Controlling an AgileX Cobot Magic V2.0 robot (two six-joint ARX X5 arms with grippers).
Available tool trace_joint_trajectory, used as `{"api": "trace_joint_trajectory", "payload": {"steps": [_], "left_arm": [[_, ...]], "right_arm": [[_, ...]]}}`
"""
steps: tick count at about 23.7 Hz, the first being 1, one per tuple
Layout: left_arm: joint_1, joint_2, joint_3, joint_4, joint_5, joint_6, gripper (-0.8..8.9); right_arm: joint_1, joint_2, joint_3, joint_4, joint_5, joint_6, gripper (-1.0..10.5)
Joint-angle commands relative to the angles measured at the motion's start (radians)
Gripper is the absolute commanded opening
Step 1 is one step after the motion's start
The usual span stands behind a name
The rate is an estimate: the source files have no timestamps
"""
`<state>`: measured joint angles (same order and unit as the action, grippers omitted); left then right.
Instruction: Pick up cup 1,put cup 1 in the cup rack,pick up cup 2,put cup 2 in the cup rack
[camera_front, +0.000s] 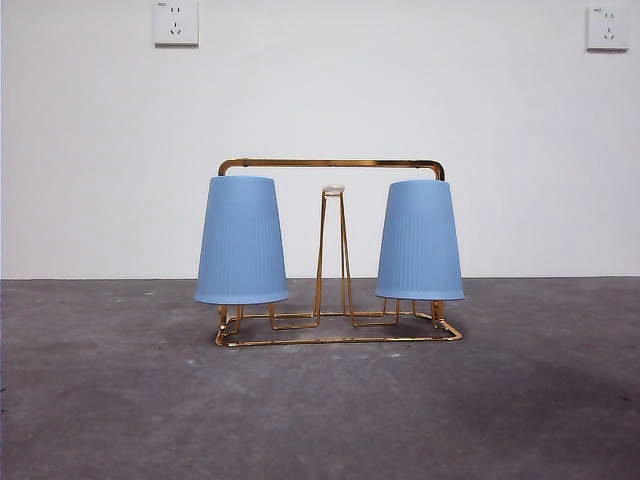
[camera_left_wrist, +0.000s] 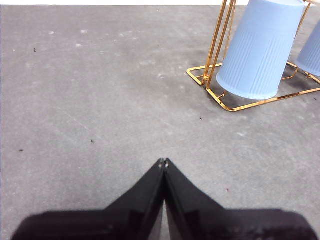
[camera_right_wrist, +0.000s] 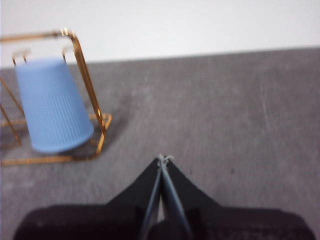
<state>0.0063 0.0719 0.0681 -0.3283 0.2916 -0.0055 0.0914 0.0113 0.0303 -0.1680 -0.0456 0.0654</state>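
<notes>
Both blue cups, one (camera_front: 241, 240) and the other (camera_front: 419, 241), hang upside down on the gold cup rack (camera_front: 335, 164) mid-desk. The left gripper (camera_left_wrist: 164, 161) and right gripper (camera_right_wrist: 163, 158) hover apart from it, fingers together, empty. The task looks finished; nothing more seems called for.

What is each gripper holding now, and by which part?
Nothing is held. The left gripper and right gripper are shut on nothing, apart from the cup rack, where both blue cups sit upside down.

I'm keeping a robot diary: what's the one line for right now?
cups: both blue cups upside down on cup rack | left gripper: shut, empty | right gripper: shut, empty
</notes>
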Motion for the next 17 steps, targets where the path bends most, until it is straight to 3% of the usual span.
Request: {"api": "trace_joint_trajectory", "payload": {"steps": [1, 17], "left_arm": [[0.003, 0.000, -0.008, 0.005, 0.003, -0.006, -0.03], [0.003, 0.000, -0.008, 0.005, 0.003, -0.006, -0.03]], "right_arm": [[-0.001, -0.003, -0.011, -0.018, 0.004, 0.013, 0.0], [-0.001, -0.003, -0.011, -0.022, 0.005, 0.012, 0.0]]}}
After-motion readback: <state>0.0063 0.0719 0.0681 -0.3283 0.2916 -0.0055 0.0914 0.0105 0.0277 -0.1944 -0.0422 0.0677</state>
